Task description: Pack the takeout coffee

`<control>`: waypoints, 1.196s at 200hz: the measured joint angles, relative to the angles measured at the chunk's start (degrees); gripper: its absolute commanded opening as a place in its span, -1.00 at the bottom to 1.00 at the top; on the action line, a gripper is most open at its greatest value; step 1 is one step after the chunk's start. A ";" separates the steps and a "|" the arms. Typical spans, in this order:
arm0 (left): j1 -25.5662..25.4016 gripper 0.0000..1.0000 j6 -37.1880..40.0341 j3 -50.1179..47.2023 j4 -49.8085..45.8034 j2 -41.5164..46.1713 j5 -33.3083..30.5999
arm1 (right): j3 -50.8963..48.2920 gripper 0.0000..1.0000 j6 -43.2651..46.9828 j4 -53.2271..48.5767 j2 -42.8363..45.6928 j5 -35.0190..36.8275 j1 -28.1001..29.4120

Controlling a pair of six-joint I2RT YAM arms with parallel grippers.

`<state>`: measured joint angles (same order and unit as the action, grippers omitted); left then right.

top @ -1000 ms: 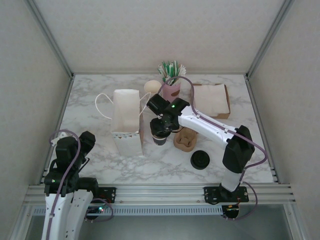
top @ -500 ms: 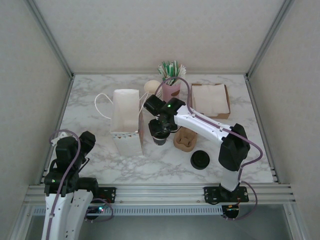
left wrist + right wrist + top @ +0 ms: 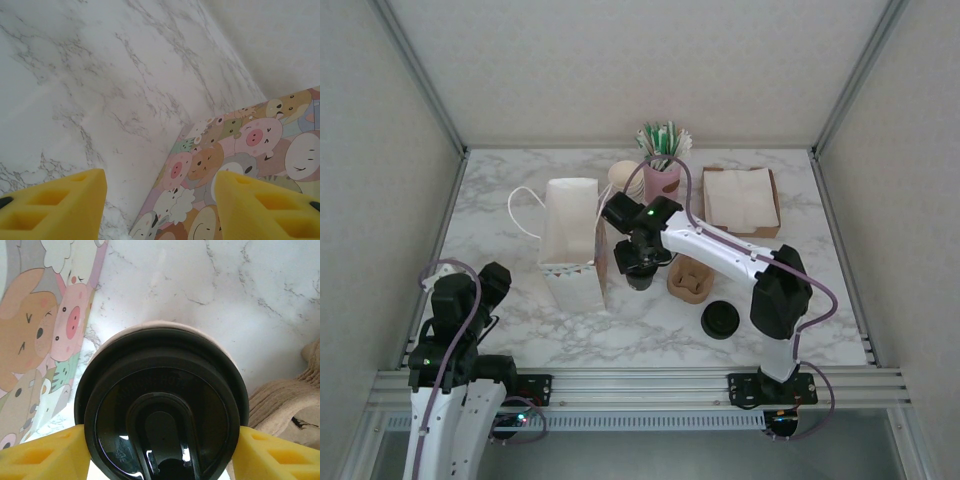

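fingers [image 3: 45, 452] of the right gripper [image 3: 160, 445] are clamped on the coffee cup [image 3: 160, 385] between them; left gripper [image 3: 160, 182] fingers [image 3: 55, 200] are spread above the table, left of a bag [image 3: 240, 150].

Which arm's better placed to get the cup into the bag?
Right. Its tool grips the cup at the lid, right beside the bag. The left tool is open and empty, farther from the bag.

Between jaws: takeout coffee [image 3: 162, 410], lid glossy black plastic, cup rim matt cream paper. Right gripper [image 3: 161, 452] pads [image 3: 40, 455]: matt yellow plastic. Beside one jaw: bag [image 3: 30, 330], matt printed paper. Beside the other: cup tray [image 3: 280, 405], rough brown pulp. Beneath: table [image 3: 225, 290], smooth marble-look, faint sheen.
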<state>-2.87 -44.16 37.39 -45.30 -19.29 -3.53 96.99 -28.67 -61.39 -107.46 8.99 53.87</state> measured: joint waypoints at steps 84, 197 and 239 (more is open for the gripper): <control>0.00 0.16 0.00 0.00 0.04 -1.07 0.00 | 0.44 0.32 -0.09 -0.59 -1.09 1.75 0.66; 0.00 0.12 -0.02 0.00 0.04 -1.11 0.28 | 0.39 0.23 1.05 -0.79 -1.31 -2.14 -1.20; 0.00 0.11 0.00 0.00 0.04 -1.11 0.66 | 0.92 0.23 2.21 -1.60 -1.75 -2.62 -1.73</control>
<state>-2.87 -44.16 37.39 -45.25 -20.40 -2.87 97.91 -26.46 -62.98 -109.21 6.37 52.14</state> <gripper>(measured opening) 0.561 0.622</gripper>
